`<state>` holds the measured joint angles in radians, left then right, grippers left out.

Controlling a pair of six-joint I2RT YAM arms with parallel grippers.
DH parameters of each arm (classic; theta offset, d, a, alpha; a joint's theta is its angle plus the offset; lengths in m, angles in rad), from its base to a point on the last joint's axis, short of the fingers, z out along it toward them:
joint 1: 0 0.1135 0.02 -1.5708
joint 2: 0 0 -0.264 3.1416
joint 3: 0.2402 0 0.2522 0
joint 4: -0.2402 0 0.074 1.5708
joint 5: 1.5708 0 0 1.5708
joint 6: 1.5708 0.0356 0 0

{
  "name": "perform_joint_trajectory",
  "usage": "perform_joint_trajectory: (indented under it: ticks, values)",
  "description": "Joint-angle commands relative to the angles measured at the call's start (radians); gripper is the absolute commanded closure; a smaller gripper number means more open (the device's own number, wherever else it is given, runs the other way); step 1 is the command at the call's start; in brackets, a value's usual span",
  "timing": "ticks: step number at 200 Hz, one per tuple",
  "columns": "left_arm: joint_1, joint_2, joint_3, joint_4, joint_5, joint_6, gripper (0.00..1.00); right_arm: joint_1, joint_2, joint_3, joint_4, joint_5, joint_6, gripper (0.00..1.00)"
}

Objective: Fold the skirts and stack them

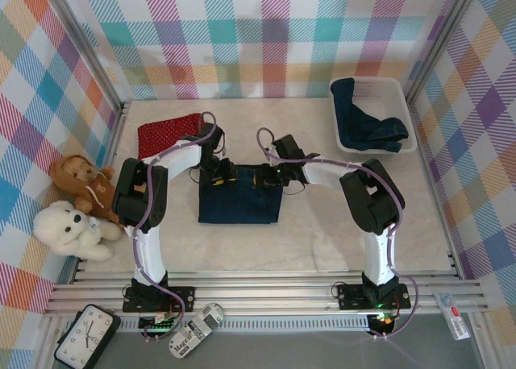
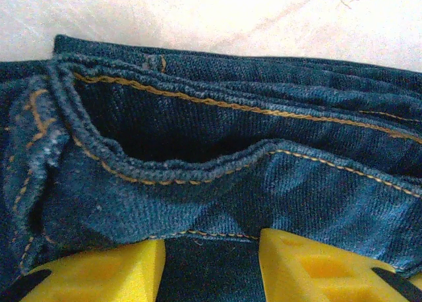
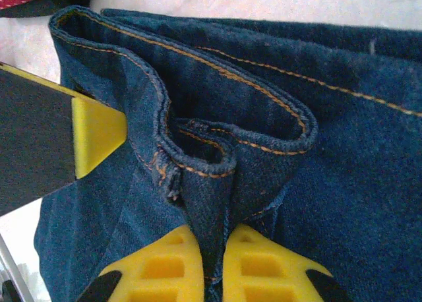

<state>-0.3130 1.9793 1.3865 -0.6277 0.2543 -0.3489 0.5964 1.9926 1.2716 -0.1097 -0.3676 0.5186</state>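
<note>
A dark blue denim skirt (image 1: 239, 204) lies flat in the middle of the table. Both grippers are at its far edge. My left gripper (image 1: 219, 173) has its yellow fingers (image 2: 112, 269) set partly apart, with denim filling the gap (image 2: 211, 246) and the stitched waistband (image 2: 171, 173) bulging just ahead. My right gripper (image 3: 212, 239) is shut on a pinched ridge of the waistband (image 3: 217, 183). A left finger (image 3: 99, 140) presses the same waistband beside it. The red dotted skirt (image 1: 168, 134) lies at the back left. Another denim skirt (image 1: 367, 119) sits in the basket.
A white mesh basket (image 1: 403, 91) stands at the back right. Two teddy bears (image 1: 76, 204) lie at the left edge. Checked walls close in the back and both sides. A clock and a remote lie below the front rail.
</note>
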Motion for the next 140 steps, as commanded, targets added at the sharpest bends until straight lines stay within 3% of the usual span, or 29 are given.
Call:
perform_joint_trajectory:
  ticks: [1,27,53,78,115,126,134,140]
  values:
    - [0.025,0.032,-0.065,-0.065,-0.037,0.043,0.56,-0.004,-0.014,0.073,-0.035,0.065,0.017,0.95]
    - [0.054,0.029,-0.097,-0.068,-0.064,0.060,0.56,-0.014,0.097,0.102,-0.101,0.146,0.061,0.97]
    - [0.069,-0.001,-0.094,-0.080,-0.027,0.056,0.53,-0.013,0.118,0.132,-0.163,0.162,0.032,0.90]
    - [0.069,-0.069,-0.059,-0.105,0.009,0.014,0.45,-0.012,0.046,0.117,-0.178,0.165,-0.013,0.68]
    - [0.082,-0.218,-0.123,-0.113,-0.105,-0.123,0.26,-0.007,-0.091,0.053,-0.188,0.193,-0.003,0.42]
    - [0.102,-0.251,-0.155,-0.121,-0.141,-0.159,0.25,0.003,-0.122,0.028,-0.165,0.168,-0.005,0.34]
    - [0.121,-0.275,-0.187,-0.112,-0.139,-0.179,0.25,0.013,-0.144,0.003,-0.121,0.125,-0.008,0.23]
    - [0.134,-0.291,-0.217,-0.091,-0.123,-0.188,0.25,0.022,-0.158,-0.017,-0.085,0.087,-0.007,0.05]
